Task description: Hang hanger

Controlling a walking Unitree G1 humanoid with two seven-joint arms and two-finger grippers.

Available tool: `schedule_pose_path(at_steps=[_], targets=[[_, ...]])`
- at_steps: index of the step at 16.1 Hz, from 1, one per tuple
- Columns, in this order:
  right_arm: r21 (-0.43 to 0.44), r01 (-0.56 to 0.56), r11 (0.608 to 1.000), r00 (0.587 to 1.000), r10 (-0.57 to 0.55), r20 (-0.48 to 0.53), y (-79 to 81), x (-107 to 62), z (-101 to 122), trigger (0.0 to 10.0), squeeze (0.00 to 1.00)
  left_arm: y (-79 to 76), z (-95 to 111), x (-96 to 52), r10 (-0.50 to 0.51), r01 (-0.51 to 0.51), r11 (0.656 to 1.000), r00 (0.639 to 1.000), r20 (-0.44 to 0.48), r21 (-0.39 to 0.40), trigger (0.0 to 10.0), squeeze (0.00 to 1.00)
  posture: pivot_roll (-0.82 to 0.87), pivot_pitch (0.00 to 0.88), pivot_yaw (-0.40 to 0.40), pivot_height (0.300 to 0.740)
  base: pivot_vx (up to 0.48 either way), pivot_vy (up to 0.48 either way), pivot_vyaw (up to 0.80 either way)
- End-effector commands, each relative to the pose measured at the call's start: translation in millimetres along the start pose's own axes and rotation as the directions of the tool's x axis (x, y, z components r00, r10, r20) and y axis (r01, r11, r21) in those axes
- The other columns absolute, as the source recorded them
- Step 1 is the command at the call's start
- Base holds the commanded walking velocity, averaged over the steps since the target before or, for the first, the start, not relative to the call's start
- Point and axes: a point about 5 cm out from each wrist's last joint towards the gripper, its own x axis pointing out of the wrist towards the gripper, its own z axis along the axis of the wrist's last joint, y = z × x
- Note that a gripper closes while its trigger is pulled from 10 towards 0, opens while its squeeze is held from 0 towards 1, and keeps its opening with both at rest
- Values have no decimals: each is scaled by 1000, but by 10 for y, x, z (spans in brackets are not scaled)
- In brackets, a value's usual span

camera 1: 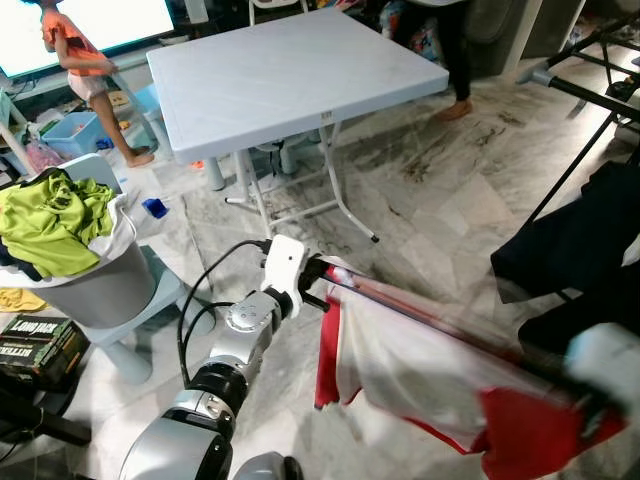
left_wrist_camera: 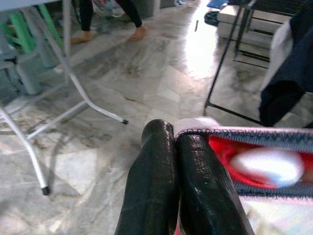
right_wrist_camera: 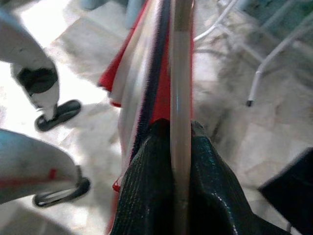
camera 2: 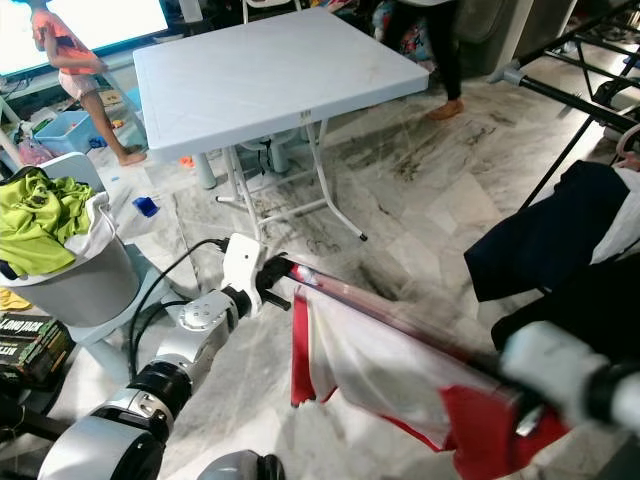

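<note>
A red and white garment (camera 1: 420, 370) hangs from a long pale hanger bar (right_wrist_camera: 180, 98) stretched between my two grippers, low over the marble floor. My left gripper (camera 1: 318, 272) is shut on the garment's navy-trimmed edge (left_wrist_camera: 254, 137) at the left end. My right gripper (camera 2: 520, 395), blurred at the lower right, is shut on the hanger bar with the cloth beside it. A black drying rack (camera 1: 590, 95) stands at the far right with dark clothes (camera 1: 570, 240) draped on it.
A white folding table (camera 1: 290, 70) stands ahead, its legs near my left gripper. A grey laundry basket (camera 1: 90, 280) holding a green cloth (camera 1: 50, 215) sits on my left. One person (camera 1: 85, 70) stands at the back left, another person's legs (camera 1: 455, 50) behind the table.
</note>
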Motion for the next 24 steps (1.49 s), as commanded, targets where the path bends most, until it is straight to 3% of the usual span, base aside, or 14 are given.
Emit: schedule_pose_path(at_steps=[1,3,5,9,12,13,15,16,18,19,21,24], targets=[[58,-55,997,984,64,-166,134,-28,-266,10000,0,661,165,-239,297,-297,955,952,71,-17,0,0,-175,0,95,740,0,0,0],[55,-97,994,970,107,-217,249,98,-345,10000,0,636,237,-215,279,-281,960,955,104,2,0,0,-171,0,95,740,0,0,0],[58,-44,997,945,60,-322,243,204,-466,10000,0,596,295,-182,257,-260,966,957,132,4,0,0,-169,0,96,740,0,0,0],[-4,-160,987,886,142,-442,431,260,-585,10000,0,468,346,-131,180,-186,982,969,168,18,0,0,-166,0,93,740,0,0,0],[-27,-221,975,846,178,-503,454,215,-649,10000,0,437,328,-124,165,-171,985,973,163,22,0,0,-165,0,92,740,0,0,0],[-33,-201,979,820,149,-553,376,62,-720,10000,0,470,305,-144,177,-183,983,973,151,28,0,0,-168,0,92,740,0,0,0],[-5,-148,989,804,117,-583,274,-161,-772,10000,0,525,280,-176,195,-201,979,971,138,33,0,0,-171,0,94,740,0,0,0],[17,-99,995,793,89,-603,185,-383,-790,10000,0,557,263,-193,204,-210,977,971,128,36,0,0,-182,0,99,740,0,0,0],[65,2,998,802,38,-596,19,-763,-711,10000,0,582,236,-205,210,-215,976,971,112,38,0,0,-200,0,111,740,0,0,0],[73,8,997,809,36,-587,-23,-867,-660,10000,0,574,232,-197,205,-211,977,973,107,39,0,0,-206,0,114,740,0,0,0],[85,23,996,847,26,-532,-130,-987,-521,10000,0,552,232,-175,200,-205,978,975,102,42,0,0,-212,0,117,740,0,0,0],[48,101,994,928,-77,-364,-360,-925,-222,10000,0,544,189,-173,200,-204,978,977,74,46,0,0,-209,0,115,740,0,0,0]])
